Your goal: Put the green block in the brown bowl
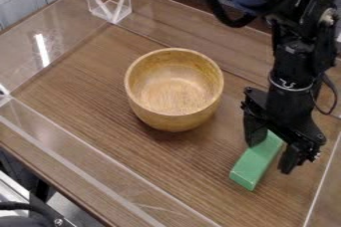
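Dark wood-grain tabletop [80, 102], fenced by clear plastic walls, fills the view. At two o'clock the black arm's upper part runs out of frame. The gripper [278, 137] points straight down at four o'clock, its black fingers [250, 121] spread wide to either side of the far end of the green block [258, 161]; whether they touch it is hard to make out, and that end is partly hidden behind them. The green block, a flat matte bar, lies on the table at five o'clock. The brown bowl [174, 89] sits near centre, empty, apart from the block.
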### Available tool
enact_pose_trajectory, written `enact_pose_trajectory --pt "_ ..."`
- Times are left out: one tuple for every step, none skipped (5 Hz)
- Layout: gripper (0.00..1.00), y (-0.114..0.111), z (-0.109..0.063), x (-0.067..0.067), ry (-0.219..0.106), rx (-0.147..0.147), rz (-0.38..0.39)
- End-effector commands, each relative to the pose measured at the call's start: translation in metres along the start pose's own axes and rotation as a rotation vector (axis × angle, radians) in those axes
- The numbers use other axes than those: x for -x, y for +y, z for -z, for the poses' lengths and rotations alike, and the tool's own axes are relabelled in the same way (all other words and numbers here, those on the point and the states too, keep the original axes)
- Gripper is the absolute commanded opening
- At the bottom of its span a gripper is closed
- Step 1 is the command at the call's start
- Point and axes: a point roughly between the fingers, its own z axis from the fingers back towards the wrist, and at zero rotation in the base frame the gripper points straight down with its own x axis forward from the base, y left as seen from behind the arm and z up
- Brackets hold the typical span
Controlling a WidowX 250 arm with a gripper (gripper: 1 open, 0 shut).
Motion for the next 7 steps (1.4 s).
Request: enact_pose_trajectory --pt "1.00 0.004 0.002 -0.003 -0.026 0.003 -0.007" --pt "1.00 0.006 0.009 -0.003 -0.026 0.005 -0.009" --pt "1.00 0.008 0.016 -0.002 -0.025 0.007 -0.012" --pt "1.00 0.010 0.023 -0.001 -0.023 0.010 -0.015" --pt "1.00 0.011 0.029 0.001 -0.020 0.013 -0.019" --pt "1.00 0.011 0.021 0.002 -0.016 0.016 -0.025" --pt "0.00 0.010 0.014 0.004 -0.015 0.021 -0.029"
